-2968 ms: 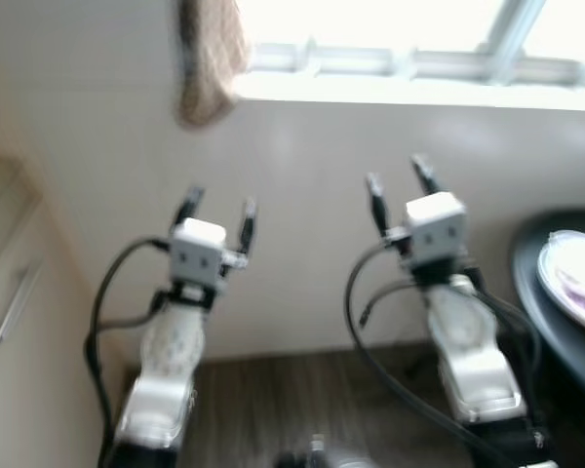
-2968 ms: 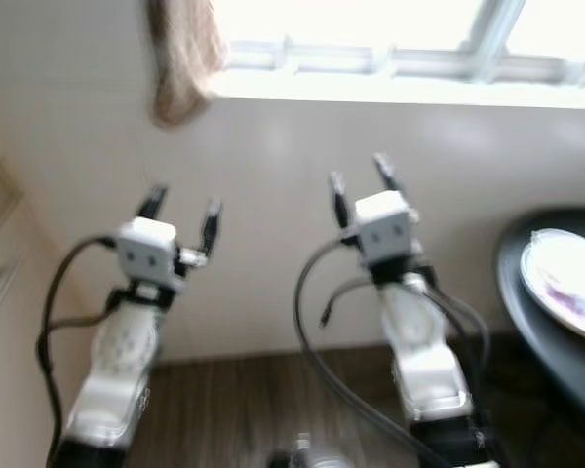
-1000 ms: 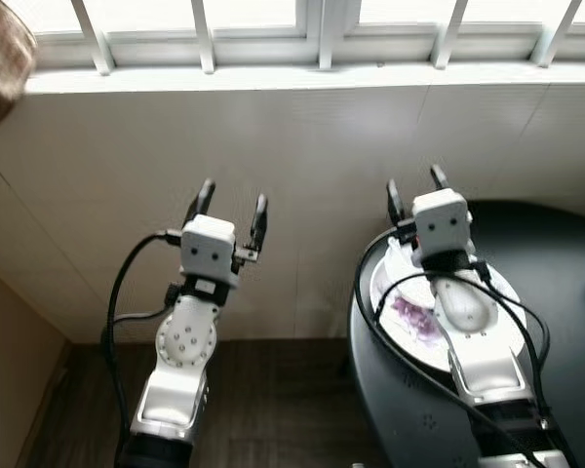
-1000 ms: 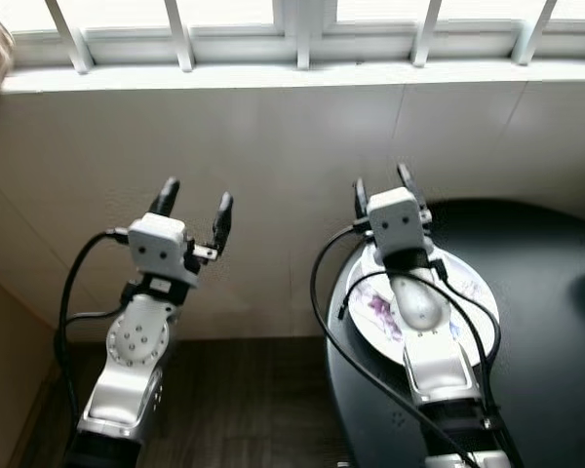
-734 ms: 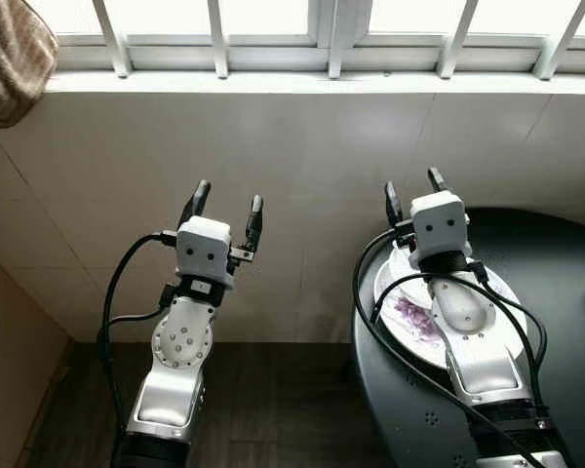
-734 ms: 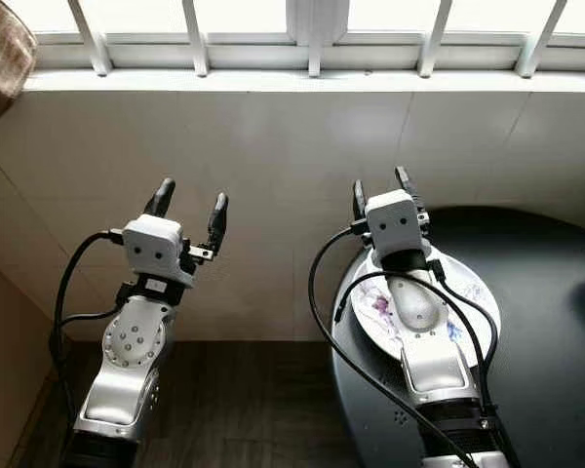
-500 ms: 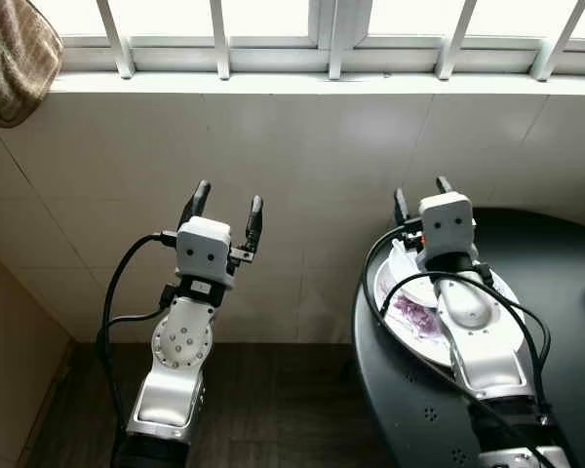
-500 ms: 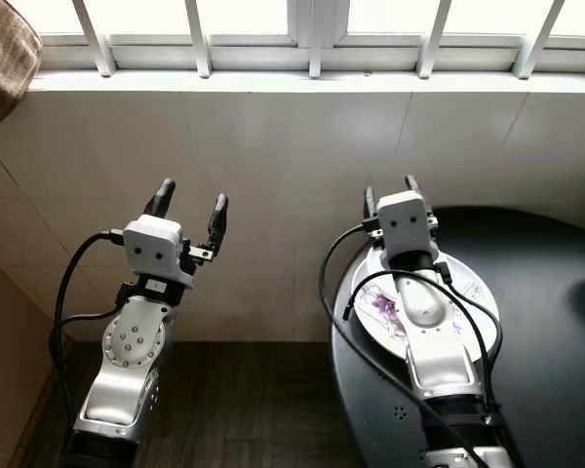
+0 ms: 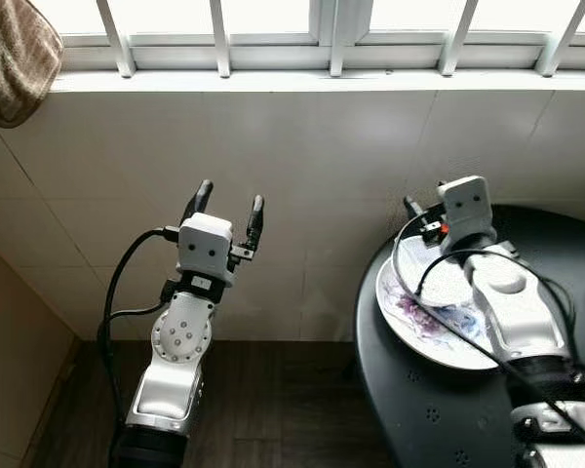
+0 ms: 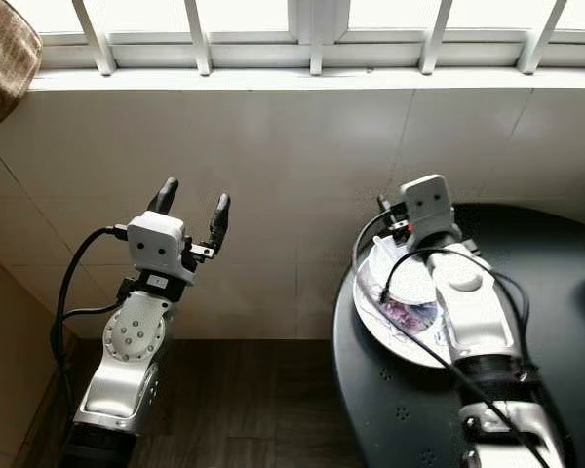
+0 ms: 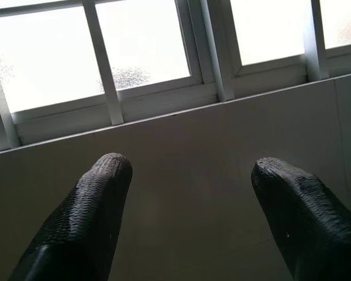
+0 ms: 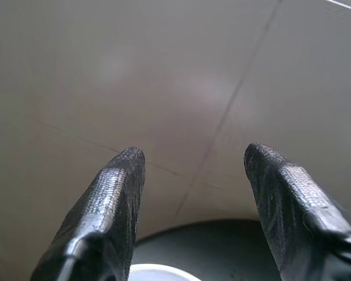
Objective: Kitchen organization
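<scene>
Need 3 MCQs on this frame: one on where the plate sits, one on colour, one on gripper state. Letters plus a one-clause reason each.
1. Where is the plate?
A. on the window sill
B. on the round table, near its edge
C. on the floor

2. What colour is the table?
A. black
B. white
C. light wood

3. How is the left gripper?
A. shut on a towel
B. shut on the plate
C. open, holding nothing

Answers: 1 B, the plate lies on the tabletop under the right gripper. 2 A, its top is black against the pale tiled wall. 3 C, its fingers stand apart with only wall between them.
</scene>
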Tool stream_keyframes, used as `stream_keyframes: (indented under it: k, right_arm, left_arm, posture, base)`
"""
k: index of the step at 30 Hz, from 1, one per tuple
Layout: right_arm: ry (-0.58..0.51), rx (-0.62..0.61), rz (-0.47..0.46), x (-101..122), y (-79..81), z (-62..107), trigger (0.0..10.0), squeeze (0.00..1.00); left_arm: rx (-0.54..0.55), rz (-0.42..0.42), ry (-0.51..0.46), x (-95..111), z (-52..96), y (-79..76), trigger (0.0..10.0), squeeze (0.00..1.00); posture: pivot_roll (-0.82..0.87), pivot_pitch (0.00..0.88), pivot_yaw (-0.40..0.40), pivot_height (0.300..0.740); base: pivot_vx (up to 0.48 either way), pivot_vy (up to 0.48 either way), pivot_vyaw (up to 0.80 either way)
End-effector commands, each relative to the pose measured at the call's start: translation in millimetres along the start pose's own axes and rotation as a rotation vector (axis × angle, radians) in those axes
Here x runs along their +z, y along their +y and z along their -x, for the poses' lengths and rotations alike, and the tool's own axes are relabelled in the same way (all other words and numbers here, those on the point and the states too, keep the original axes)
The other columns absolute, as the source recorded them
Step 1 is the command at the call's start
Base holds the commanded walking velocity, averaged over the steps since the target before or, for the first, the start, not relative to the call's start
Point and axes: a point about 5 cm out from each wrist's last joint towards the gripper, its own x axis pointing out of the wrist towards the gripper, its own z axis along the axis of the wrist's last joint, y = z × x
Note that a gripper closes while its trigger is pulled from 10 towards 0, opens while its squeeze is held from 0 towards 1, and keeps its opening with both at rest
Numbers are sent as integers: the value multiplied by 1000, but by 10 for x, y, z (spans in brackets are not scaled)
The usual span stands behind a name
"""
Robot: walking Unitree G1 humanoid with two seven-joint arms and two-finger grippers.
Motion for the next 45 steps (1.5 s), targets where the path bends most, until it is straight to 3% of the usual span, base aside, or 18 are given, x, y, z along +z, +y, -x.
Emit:
stream_keyframes:
  k: [1,6,10,20,27,37,45]
  right_arm:
    - [65,15,-37,-5,-147,-30,10000,0]
    - [117,53,-118,73,-280,-33,10000,0]
    - [157,117,-186,94,-276,6,10000,0]
    - [286,298,-96,-67,-115,182,10000,0]
    - [364,258,-101,-266,-194,182,10000,0]
    - [444,297,-138,-535,-112,191,10000,0]
    - [433,260,-112,-610,-146,125,10000,0]
  left_arm:
    - [-7,-4,0,0,-10,0,10000,0]
    - [0,-12,7,-13,4,39,10000,0]
    - [1,-13,11,-18,15,39,10000,0]
    - [-8,-1,24,-41,15,-8,10000,0]
    - [-8,2,29,-55,13,-14,10000,0]
    - [-8,3,38,-75,8,-25,10000,0]
    - [-2,1,43,-90,4,-15,10000,0]
  posture:
    - [-134,0,-2,740]
    - [-133,0,-7,740]
    - [-137,3,-9,740]
    - [-150,11,-14,740]
    - [-146,6,-20,740]
    - [-142,0,-24,740]
    - [-140,0,-25,740]
  base:
    - [0,0,0]
    - [0,0,0]
    - [0,0,0]
    - [0,0,0]
    - [0,0,0]
    - [0,0,0]
    - [0,0,0]
